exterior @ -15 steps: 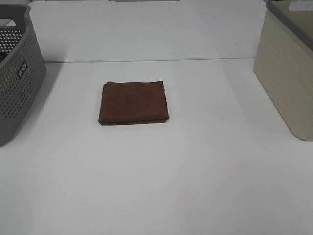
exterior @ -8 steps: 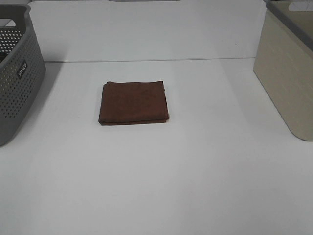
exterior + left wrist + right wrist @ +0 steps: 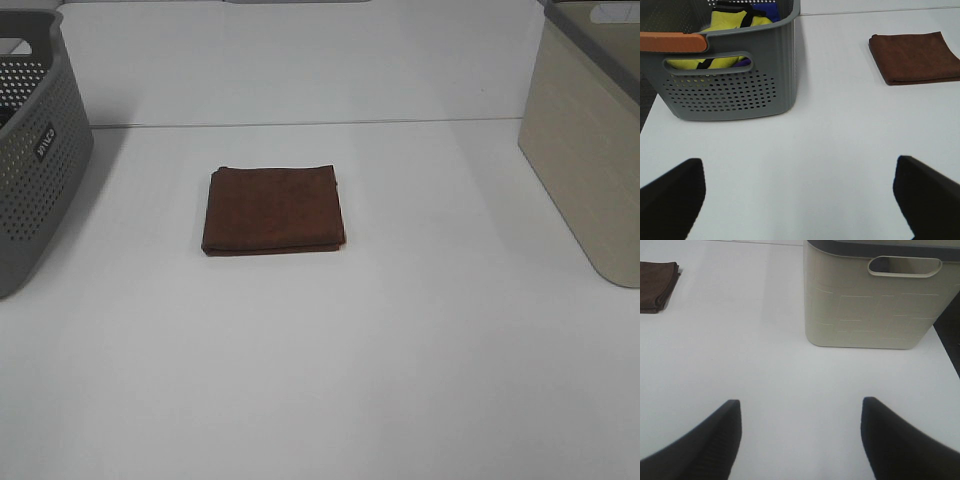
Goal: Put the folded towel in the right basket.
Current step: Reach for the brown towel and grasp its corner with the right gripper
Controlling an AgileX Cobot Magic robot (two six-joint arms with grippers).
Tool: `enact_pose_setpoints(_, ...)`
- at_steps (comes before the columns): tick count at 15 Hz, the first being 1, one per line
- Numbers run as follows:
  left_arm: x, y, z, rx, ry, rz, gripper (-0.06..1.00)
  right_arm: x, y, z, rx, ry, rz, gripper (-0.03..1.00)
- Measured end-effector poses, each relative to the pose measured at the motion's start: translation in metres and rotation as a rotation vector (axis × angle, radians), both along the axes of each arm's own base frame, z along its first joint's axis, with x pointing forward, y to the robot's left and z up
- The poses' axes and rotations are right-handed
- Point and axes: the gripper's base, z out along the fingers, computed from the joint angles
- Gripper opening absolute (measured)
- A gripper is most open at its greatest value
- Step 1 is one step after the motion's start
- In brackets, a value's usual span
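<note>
Nothing has moved this past second — the towel (image 3: 274,210) lies flat on the bench (image 3: 420,360), well apart from the right basket (image 3: 585,150), with left pincer (image 3: 797,167) and right pincer (image 3: 801,404) both open and empty — so the pickup is yet to start.

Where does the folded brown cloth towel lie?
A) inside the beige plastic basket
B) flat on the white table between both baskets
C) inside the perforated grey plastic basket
B: the folded brown cloth towel rests flat on the white table, clear of the perforated grey plastic basket and the beige plastic basket.
</note>
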Motion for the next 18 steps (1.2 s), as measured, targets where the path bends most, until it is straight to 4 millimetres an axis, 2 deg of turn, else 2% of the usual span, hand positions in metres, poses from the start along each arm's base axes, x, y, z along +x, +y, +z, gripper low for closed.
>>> enact_pose_setpoints(18, 0.0, 0.0, 0.0, 0.0, 0.0, 0.0, 0.97, 0.0, 0.0, 0.0, 0.0, 0.0, 0.0, 0.65)
